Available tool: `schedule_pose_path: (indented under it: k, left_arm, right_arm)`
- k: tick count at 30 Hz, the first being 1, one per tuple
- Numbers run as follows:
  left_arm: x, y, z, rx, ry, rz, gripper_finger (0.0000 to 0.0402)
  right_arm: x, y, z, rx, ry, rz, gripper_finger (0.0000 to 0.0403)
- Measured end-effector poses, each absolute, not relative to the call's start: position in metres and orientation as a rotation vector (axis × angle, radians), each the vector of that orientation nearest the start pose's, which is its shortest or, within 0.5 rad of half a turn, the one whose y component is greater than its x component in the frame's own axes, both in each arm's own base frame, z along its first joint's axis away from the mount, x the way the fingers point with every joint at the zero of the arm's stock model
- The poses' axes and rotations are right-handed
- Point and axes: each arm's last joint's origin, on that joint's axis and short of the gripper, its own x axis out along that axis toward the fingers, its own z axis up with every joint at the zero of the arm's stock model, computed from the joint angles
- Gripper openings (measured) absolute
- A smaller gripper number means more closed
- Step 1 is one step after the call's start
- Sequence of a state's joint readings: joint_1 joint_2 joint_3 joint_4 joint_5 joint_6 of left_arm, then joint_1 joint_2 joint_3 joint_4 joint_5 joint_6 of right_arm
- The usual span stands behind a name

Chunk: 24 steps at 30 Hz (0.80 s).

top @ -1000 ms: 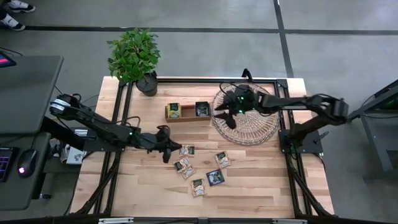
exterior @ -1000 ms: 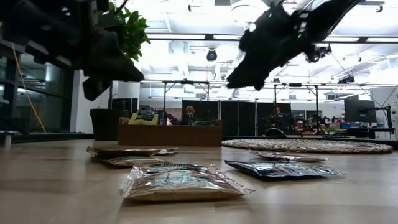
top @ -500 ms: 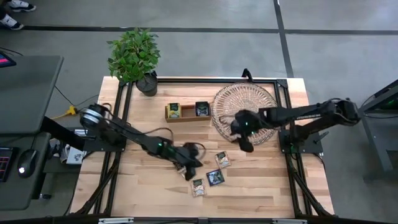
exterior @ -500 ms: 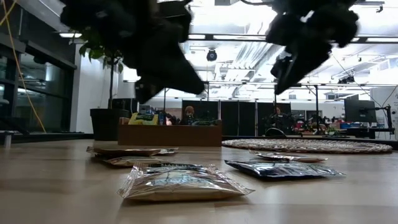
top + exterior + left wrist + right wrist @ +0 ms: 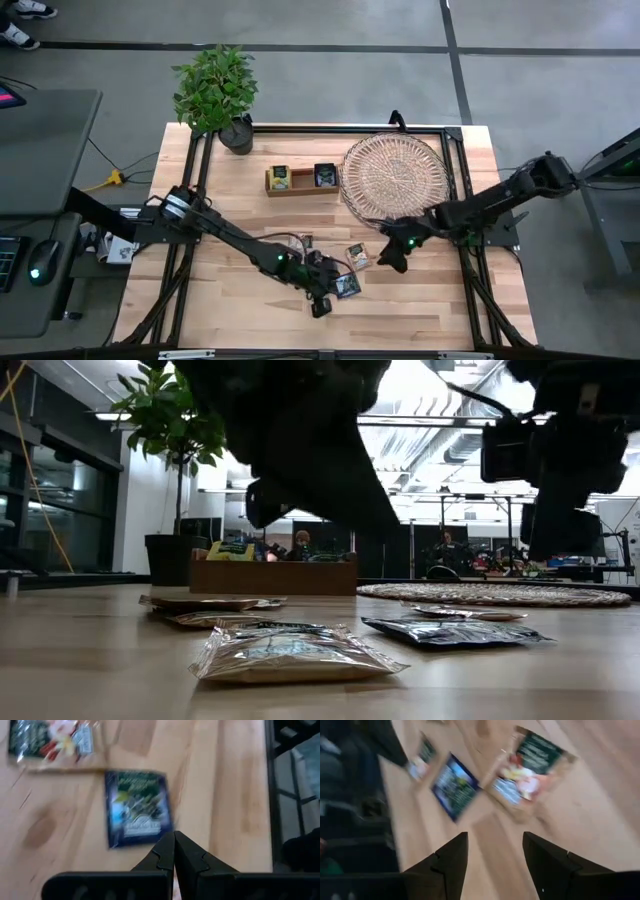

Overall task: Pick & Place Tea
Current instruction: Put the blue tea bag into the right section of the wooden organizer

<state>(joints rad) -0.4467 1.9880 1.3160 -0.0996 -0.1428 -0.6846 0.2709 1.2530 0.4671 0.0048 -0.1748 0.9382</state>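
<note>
Several small flat tea sachets lie on the wooden table [image 5: 420,310] near its middle. They include a navy one [image 5: 347,286] and a beige one [image 5: 357,256]. My left gripper [image 5: 322,305] is shut and hovers near the table's front, with the navy sachet [image 5: 139,807] just ahead of its fingertips [image 5: 174,840]. The left arm hides some of the sachets. My right gripper [image 5: 386,262] is open and low, just right of the beige sachet [image 5: 530,762]. The navy sachet [image 5: 455,785] lies beyond it. In the low view the sachets [image 5: 290,650] lie flat under both arms.
A narrow wooden box [image 5: 300,178] with sachets in it stands at the back. The round wicker tray [image 5: 393,180] lies to its right. A potted plant [image 5: 215,90] stands at the far left corner. The table's black frame [image 5: 465,280] runs along its sides.
My left gripper has swept from the table's left-middle toward the right and the near edge, passing over the sachets. My right gripper has left the wicker tray and come down toward the near edge, beside the beige sachet. The sachets have not moved.
</note>
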Motion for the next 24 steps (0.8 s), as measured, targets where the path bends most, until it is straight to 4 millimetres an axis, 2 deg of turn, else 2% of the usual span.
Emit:
schedule_pose_path:
  k: [3,6,9,11,24]
  left_arm:
    - [0.395,-0.185,0.172,-0.430,0.789,-0.035,0.0000]
    - [0.392,-0.184,0.166,-0.360,0.878,-0.009,0.0000]
    - [0.393,-0.186,0.173,-0.336,0.863,-0.014,0.0000]
    - [0.390,-0.183,0.171,-0.295,0.882,0.028,0.0000]
    - [0.391,-0.183,0.159,-0.167,0.900,0.000,0.0000]
  right_arm:
    - [0.206,0.076,0.150,0.931,0.812,0.018,0.0185]
    - [0.200,0.086,0.146,0.989,0.751,-0.035,0.0186]
    - [0.195,0.095,0.144,1.011,0.722,-0.087,0.0186]
    - [0.192,0.100,0.145,1.023,0.696,-0.108,0.0186]
    - [0.186,0.113,0.145,1.139,0.610,-0.201,0.0185]
